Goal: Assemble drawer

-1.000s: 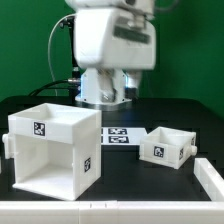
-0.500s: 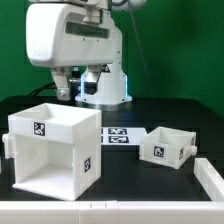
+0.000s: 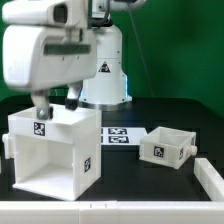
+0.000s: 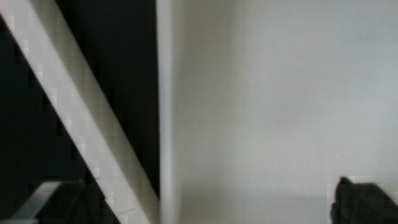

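Between the fingers of the gripper (image 3: 56, 105), spread wide, nothing is held; it hangs at the front rim of the large open box (image 3: 55, 150). One wall is best straddled squarely before closing. The small drawer (image 3: 165, 148) is set well apart, towards the exterior view's right. Whether the rim is touched cannot be told, since the wrist view is blurred and cropped.

drawer case (image 3: 55, 150) on the exterior view's left, gripper (image 3: 56, 106) above it, drawer box (image 3: 165, 148) on the right, marker board (image 3: 120, 136) between
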`<action>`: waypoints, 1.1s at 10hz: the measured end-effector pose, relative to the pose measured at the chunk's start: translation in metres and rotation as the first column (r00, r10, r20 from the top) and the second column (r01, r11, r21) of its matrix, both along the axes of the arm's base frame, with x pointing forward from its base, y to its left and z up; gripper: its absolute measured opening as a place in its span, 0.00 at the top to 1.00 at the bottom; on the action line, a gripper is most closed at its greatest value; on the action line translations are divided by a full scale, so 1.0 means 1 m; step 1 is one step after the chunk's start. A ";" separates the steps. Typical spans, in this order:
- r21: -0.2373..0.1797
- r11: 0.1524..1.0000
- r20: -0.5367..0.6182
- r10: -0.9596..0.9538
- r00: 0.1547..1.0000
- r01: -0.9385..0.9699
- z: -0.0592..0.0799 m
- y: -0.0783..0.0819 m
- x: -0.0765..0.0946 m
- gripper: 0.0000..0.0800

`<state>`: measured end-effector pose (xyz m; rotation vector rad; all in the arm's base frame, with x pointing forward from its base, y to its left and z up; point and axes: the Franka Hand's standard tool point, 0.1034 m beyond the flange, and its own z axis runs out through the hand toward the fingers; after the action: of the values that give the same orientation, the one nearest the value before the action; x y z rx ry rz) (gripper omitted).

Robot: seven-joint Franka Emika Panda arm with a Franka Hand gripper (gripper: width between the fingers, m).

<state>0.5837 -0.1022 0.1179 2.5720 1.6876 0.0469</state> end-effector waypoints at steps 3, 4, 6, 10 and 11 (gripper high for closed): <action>0.008 1.000 -0.014 -0.024 1.000 0.024 -0.020 -0.004 -0.011 0.19; 0.009 0.999 -0.007 -0.051 0.999 0.051 -0.019 -0.001 -0.009 0.19; 0.009 0.999 -0.008 -0.048 0.999 0.048 -0.020 -0.001 -0.009 0.34; 0.009 0.999 -0.008 -0.049 0.999 0.049 -0.020 -0.001 -0.009 0.70; 0.009 0.999 -0.008 -0.049 0.999 0.049 -0.020 -0.001 -0.009 0.91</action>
<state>0.5745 -0.1033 0.0978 2.6223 1.6304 0.0418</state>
